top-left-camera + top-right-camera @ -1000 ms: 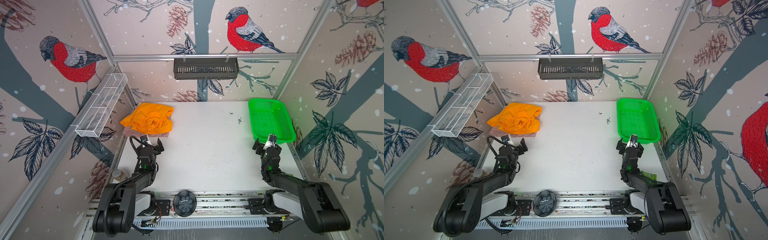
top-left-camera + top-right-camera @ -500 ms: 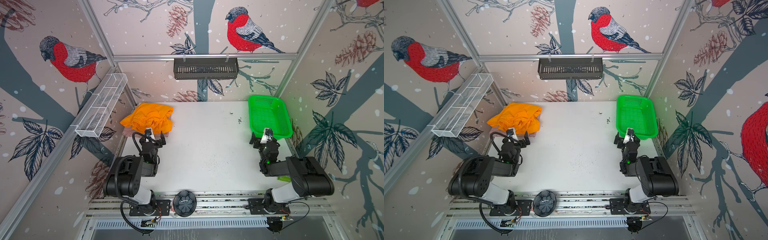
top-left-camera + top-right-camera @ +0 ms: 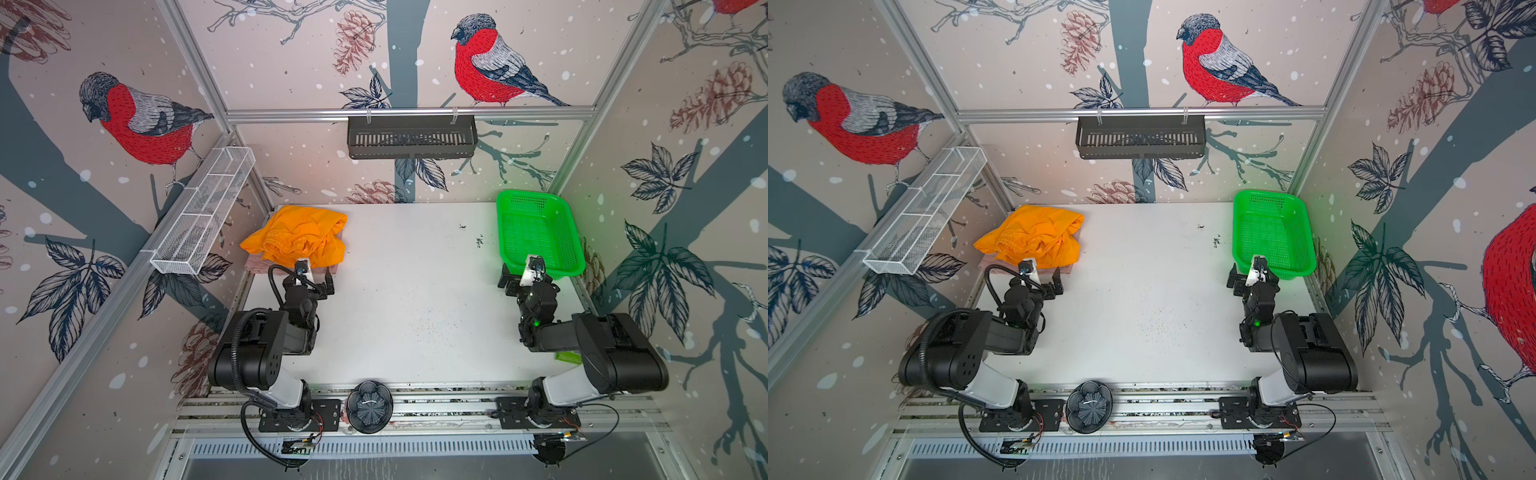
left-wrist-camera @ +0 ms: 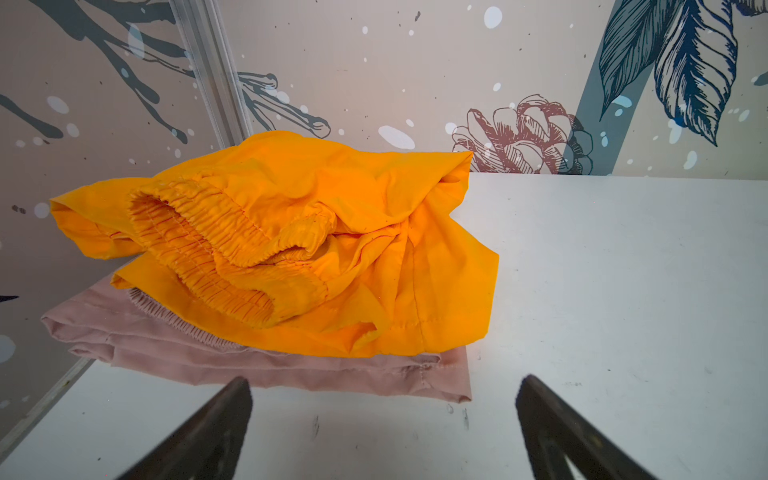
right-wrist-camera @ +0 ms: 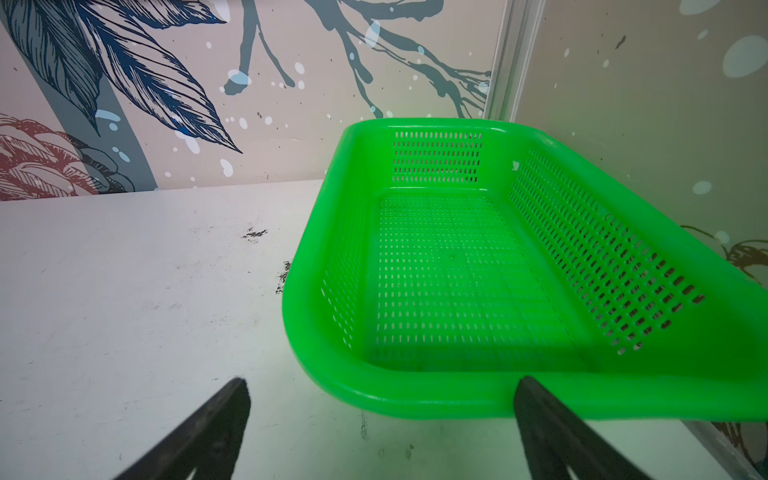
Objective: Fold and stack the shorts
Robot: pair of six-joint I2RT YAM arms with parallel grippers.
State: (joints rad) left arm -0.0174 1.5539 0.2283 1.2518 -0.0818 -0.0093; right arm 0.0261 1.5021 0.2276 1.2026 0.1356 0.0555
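**Shorts piled in the corner, here's where I'd be grabbing them**

Both shorts are sitting in the far left corner of the table (image 3: 415, 291). The orange shorts (image 4: 291, 232) are lying crumpled on top of the pink shorts (image 4: 249, 361), which are looking flat and folded underneath.

The left claw (image 4: 383, 384) is hovering just in front of the pile, jaws spread wide and gripping nothing. The near pink hem is lying just ahead of its fingertips. The right claw (image 5: 382, 384) is gaping too, empty, sitting at the near rim of the green basket (image 5: 415, 399), well apart from the cloth.

Handling guess: this stuff is looking thin, light and floppy, so it's going to be draping and sagging rather than holding shape. The orange fabric is looking a bit slick, so I'm expecting it to be sliding off the pink pair if dragged.

I'd be pinching the bunched elastic waistband, since that's the thickest bit showing, or a stitched hem corner, with both claws spreading it flat. Grabbing low is risking catching the pink layer too.
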